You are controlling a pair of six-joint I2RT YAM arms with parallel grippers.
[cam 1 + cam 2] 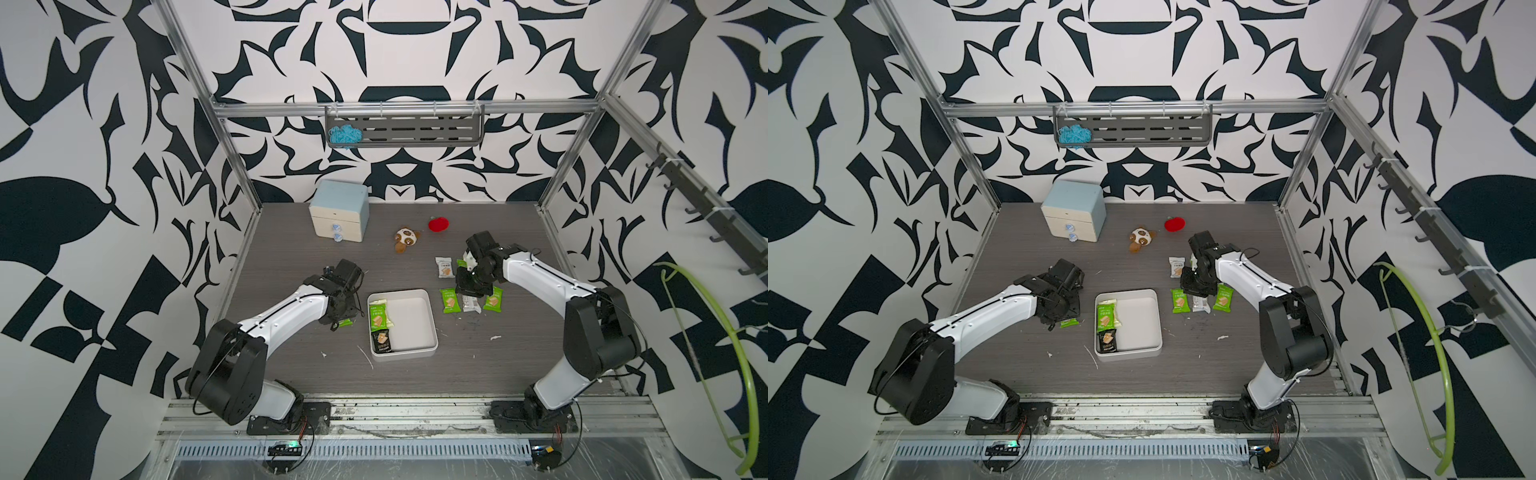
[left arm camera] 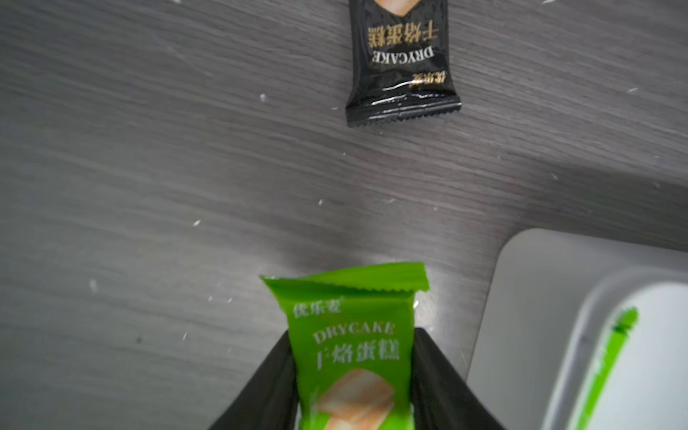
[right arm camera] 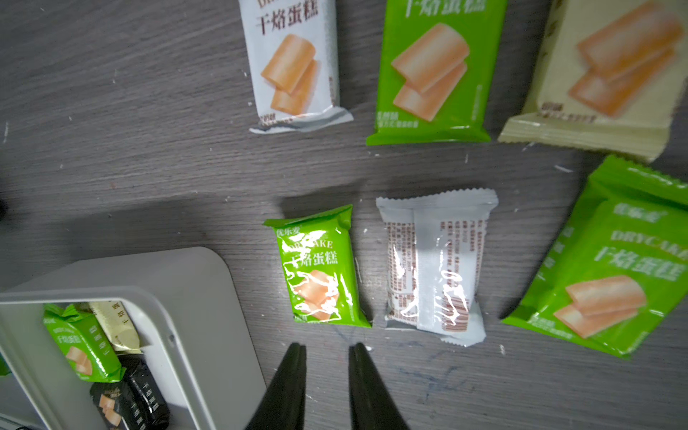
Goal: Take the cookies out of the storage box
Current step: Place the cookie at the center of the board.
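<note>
box: the shallow white plastic storage box [image 1: 432,328] with rounded corners is parked mid-desk, a bit toward the front edge of the dark grey wood-grain desk [image 1: 291,257].
left inside: a green foil cookie packet [image 1: 378,316], a cream packet [image 1: 390,321] tucked half under it and two black packets [image 1: 382,341], all bunched along the box's left wall. The rest of its floor is bare.
already out: a second green packet [image 2: 350,357], a loose black packet [image 2: 402,56] lying flat on the desk beyond it, and a spread of green, white and cream packets [image 3: 432,268] toward the desk's right edge.
handling: the packets are judged feather-light, crinkly and slick, with brittle biscuit inside, so a gentle pinch is called for. They're best taken across the narrow width or by a crimped end seal.
left arm: stretched forward and low, wrist bent down. The left gripper [image 2: 353,333] is letting go of the second green packet, just beside the box's left wall.
right arm: elbow raised, wrist tipped down over the spread. The right gripper [image 3: 327,348] is held with a small gap between the jaws and nothing in it.
</note>
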